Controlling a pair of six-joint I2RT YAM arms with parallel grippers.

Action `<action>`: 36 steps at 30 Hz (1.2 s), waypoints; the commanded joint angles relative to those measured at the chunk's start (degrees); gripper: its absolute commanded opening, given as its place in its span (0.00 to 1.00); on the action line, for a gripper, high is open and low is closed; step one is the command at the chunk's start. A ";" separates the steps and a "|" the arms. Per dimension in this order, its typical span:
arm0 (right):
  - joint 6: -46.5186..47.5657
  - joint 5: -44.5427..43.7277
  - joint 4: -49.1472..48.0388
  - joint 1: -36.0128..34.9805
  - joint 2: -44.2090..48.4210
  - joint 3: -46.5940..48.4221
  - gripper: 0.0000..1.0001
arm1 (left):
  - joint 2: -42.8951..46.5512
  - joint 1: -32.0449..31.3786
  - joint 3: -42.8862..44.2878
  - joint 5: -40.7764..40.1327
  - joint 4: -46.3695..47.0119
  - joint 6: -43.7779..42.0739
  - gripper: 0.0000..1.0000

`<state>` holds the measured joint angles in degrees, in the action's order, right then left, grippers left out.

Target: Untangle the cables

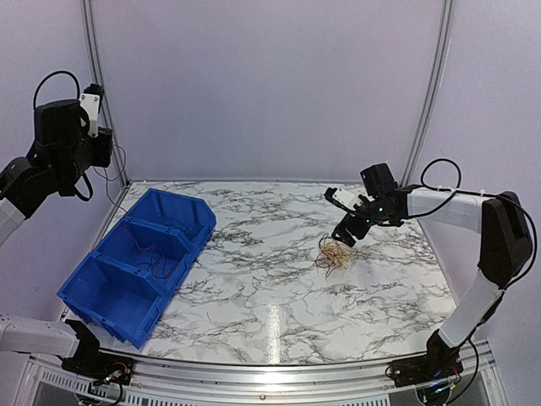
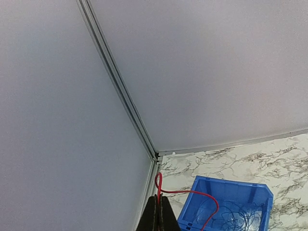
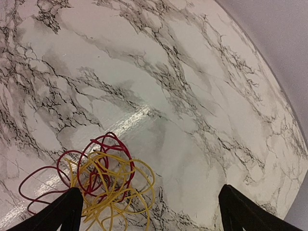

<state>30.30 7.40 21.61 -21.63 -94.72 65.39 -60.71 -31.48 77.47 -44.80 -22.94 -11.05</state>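
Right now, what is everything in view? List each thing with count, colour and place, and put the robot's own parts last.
tangle of wires: one, yellow and dark red, on the table right of centre
red wire: one, red, running from the left gripper down to the bins
loose wires: number unclear, red and dark, in the middle bin
bins: three, blue, in a row at the table's left side
table: one, white marble pattern with dark veins
left gripper: one, black, raised high at the left, shut on the red wire
right gripper: one, black, open, just above the tangle of wires
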 commanded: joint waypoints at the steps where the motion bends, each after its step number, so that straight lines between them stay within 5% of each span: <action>1: 0.72 0.66 -0.17 0.28 -0.95 0.27 0.99 | 2.27 1.14 -3.57 3.42 -0.21 3.26 0.00; 17: 1.11 1.56 0.57 0.29 -3.05 0.61 0.98 | 5.71 1.40 -24.54 10.52 -3.77 16.58 0.00; 36: 1.42 1.74 0.98 0.27 -3.81 0.71 0.99 | -3.90 4.48 -32.46 17.81 -2.91 24.36 0.00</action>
<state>31.55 8.64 21.93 -21.63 -97.67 65.39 -63.55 -28.27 45.80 -29.47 -25.76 11.44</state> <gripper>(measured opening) 0.985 0.009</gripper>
